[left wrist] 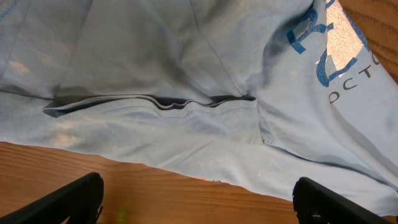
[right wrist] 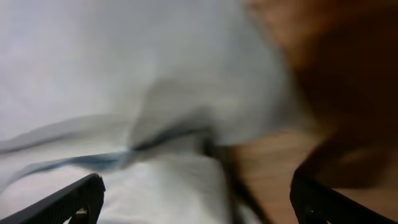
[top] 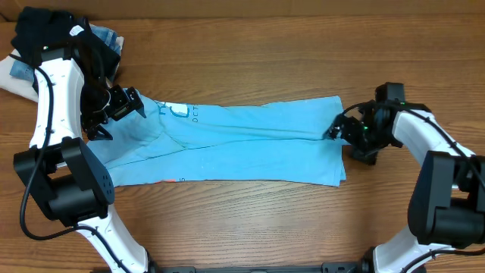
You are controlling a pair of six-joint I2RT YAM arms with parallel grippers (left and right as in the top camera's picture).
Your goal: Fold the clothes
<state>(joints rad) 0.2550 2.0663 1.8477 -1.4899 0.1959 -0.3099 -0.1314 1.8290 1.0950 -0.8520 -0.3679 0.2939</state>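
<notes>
One blue shirt point(top: 250, 144) is counted between left claw point(top: 121, 120) and right claw point(top: 339, 140); one black garment point(top: 42, 30) is counted behind the left claw.

I logged a wooden table point(top: 250, 53) filling the overhead view edge to edge: warm brown boards, grain running left to right. Light was even and soft, and the wood looked paler along the near side.

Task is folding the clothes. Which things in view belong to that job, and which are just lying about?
Job: light blue shirt; left gripper and right gripper, both open.
Lying about: black garment with white tag; denim and white fabrics.
</notes>
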